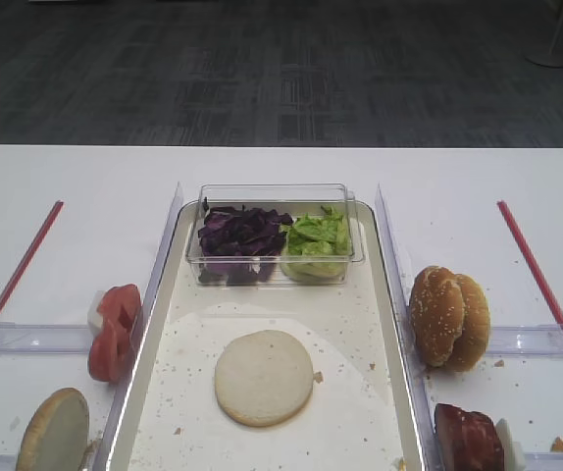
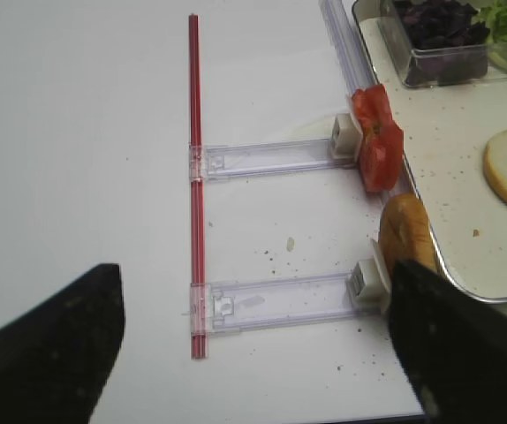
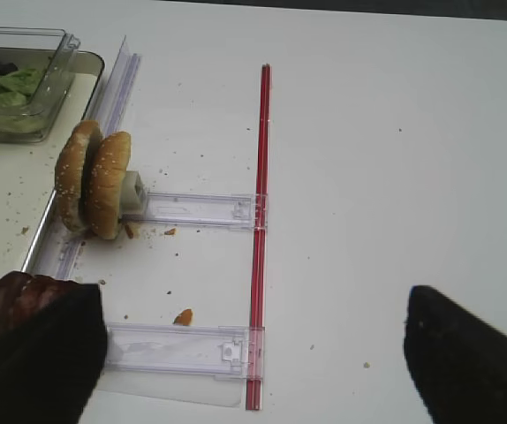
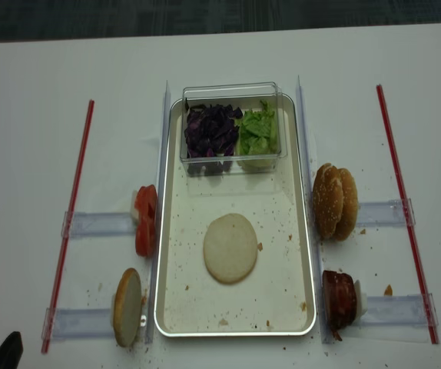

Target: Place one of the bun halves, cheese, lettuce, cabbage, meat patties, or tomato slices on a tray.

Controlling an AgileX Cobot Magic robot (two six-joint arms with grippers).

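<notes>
A plain cream bun half (image 1: 263,378) lies flat in the middle of the silver tray (image 1: 188,334), free of both grippers. At the tray's far end, purple cabbage (image 1: 240,235) and green lettuce (image 1: 318,240) fill a clear box. Tomato slices (image 2: 377,137) and a second bun half (image 2: 406,237) stand on edge left of the tray. Meat patties (image 3: 19,305) stand at its right. No cheese shows. My left gripper (image 2: 253,353) hangs open over the left table, empty. My right gripper (image 3: 253,358) is open over the right table, empty.
Two sesame buns (image 1: 448,316) stand on edge right of the tray. Clear plastic rails (image 2: 276,300) run from the tray's sides out to a red strip (image 2: 196,177) on the left and another red strip (image 3: 261,221) on the right. Crumbs dot the tray floor.
</notes>
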